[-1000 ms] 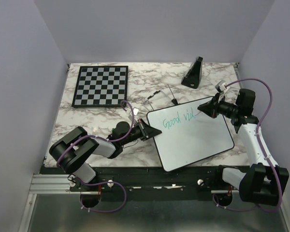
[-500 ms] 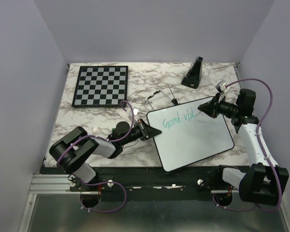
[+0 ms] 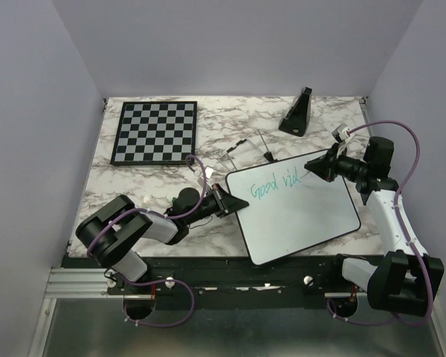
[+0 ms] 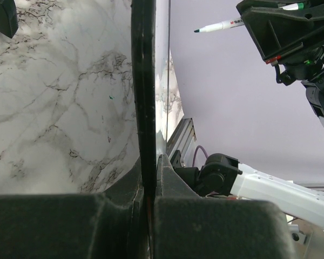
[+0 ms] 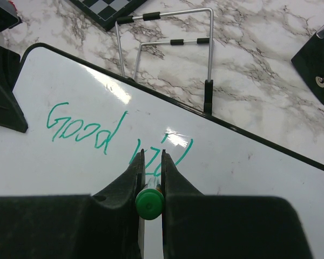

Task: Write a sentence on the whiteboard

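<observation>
Left hand (image 3: 227, 199) pinching the whiteboard's (image 3: 305, 219) rim, right hand (image 5: 150, 162) pinching a marker (image 5: 149, 204), the sentence (image 3: 271, 186) stands at "Good vid"; next likely calls for finishing that word.

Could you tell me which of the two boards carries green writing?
The whiteboard, at front right; the chessboard at back left shows only checkered squares.
</observation>
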